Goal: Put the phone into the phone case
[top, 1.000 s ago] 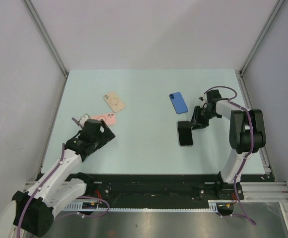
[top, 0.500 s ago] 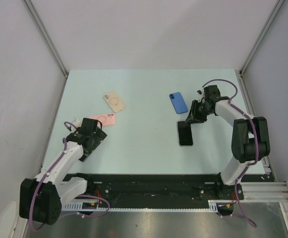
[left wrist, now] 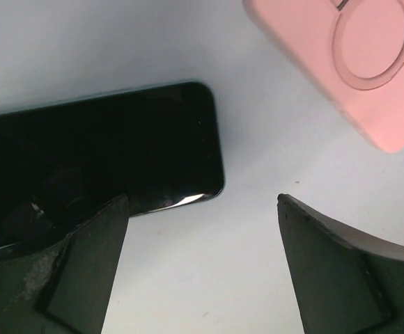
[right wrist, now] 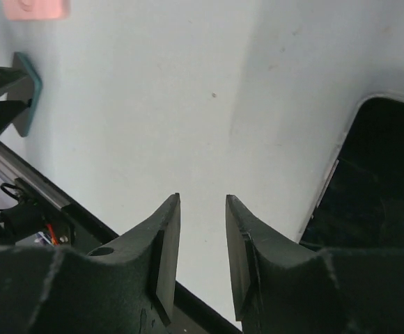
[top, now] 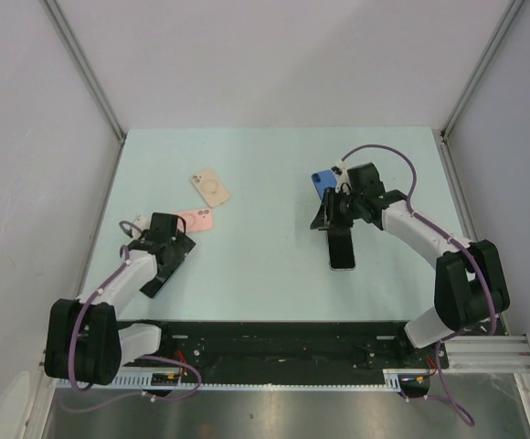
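My left hand [top: 160, 249] hangs low over the pale green tabletop [top: 265, 155], fingers spread nearly to their widest and gripping nothing. The flat black glass-faced phone [left wrist: 97, 153] lies just ahead of its left finger, one rounded corner reaching toward the gap. The soft pink phone case with a ring on its back [top: 194, 219] sits ahead of the right finger, apart from the phone. If I closed from here I judge I would pinch only that corner, and the phone would spin or skid; drifting right could shove the pink case. The overhead view hides only part of this phone under the hand, so it too shows how it lies. Overhead alone gives me the beige phone case [top: 210, 187], further out beyond the pink one. My right hand [top: 329, 218] holds nothing, its fingers drawn to a narrow slot, which only its wrist camera resolves. A second black phone [top: 342, 251] lies just beside it, and a blue phone-shaped slab [top: 320, 180], case or phone I cannot tell, is just behind. Lowering with so narrow a slot would, I think, push that phone rather than straddle it.
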Available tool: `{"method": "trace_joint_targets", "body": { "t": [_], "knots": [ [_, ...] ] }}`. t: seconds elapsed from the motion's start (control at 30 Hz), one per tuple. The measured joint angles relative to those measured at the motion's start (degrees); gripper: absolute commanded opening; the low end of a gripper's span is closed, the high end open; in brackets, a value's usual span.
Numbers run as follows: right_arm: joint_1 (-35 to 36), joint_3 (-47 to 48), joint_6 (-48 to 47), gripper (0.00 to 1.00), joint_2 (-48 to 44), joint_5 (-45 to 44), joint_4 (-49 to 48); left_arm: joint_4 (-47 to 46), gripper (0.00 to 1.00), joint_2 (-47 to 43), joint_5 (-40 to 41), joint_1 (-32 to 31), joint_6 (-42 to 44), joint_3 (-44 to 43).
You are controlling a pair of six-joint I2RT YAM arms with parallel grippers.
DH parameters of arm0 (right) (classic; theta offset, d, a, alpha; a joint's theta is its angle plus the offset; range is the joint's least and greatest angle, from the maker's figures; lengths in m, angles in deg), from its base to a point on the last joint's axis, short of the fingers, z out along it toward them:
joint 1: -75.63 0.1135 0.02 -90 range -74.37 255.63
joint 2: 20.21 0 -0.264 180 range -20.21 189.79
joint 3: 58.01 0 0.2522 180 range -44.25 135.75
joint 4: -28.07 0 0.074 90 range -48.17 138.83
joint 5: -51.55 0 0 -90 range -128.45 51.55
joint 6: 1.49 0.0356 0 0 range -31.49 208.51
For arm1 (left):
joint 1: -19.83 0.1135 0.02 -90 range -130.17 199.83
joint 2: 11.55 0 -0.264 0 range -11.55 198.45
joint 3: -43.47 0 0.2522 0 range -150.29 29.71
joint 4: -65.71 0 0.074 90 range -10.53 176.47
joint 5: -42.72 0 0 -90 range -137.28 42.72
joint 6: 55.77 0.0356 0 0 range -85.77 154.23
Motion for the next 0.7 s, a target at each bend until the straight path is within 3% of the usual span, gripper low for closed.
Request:
{"method": "trace_joint_targets", "body": {
  "t": [0.3, 0.47, 0.53, 0.57, 0.6, 0.7],
  "knots": [
    [1.2, -0.15, 0.9, 0.37, -3.3, 0.33, -1.7, -9.29, 1.0, 3.61, -3.82, 0.15, 5.05, -1.2],
    [2.38, -1.44, 0.9, 0.38, -3.58, 0.35, -1.88, -5.01, 0.96, 2.27, -3.93, 1.36, 5.6, -2.45],
    [2.91, -1.92, 0.9, 0.37, -3.87, 0.37, -2.05, -1.7, 0.82, 0.9, -2.62, 4.79, 5.22, -4.59],
    [3.08, -2.05, 0.92, 0.37, -3.98, 0.39, -2.19, -0.85, 0.7, 0.33, -2.05, 6.71, 5.09, -5.55],
    [3.21, -2.23, 0.9, 0.37, -4.09, 0.42, -2.43, -0.07, 0.35, -0.37, -1.14, 9.11, 4.94, -6.69],
    [3.58, -2.56, 0.92, 0.38, -4.33, 0.81, -2.93, 1.84, 0.01, -1.25, 2.29, 14.91, 4.26, -9.62]
  ]
}}
